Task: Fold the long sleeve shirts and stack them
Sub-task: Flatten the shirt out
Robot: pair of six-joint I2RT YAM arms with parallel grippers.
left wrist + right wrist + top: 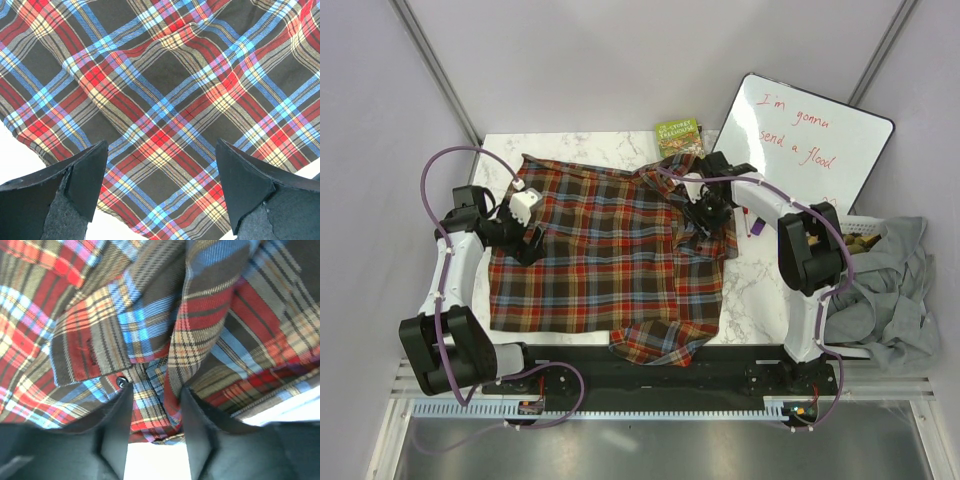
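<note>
The plaid shirt (600, 260) lies spread across the middle of the table (760, 285), with one bunched part hanging over the bottom edge of the frame's tabletop. The left gripper (528, 240) sits over its upper-left part, jaws released wide above flat cloth in the wrist view (161, 145). At the shirt's upper right the right gripper (705, 212) has its jaws half closed around a raised fold beside a buttoned cuff (156, 390), though I cannot tell whether they actually pinch it.
</note>
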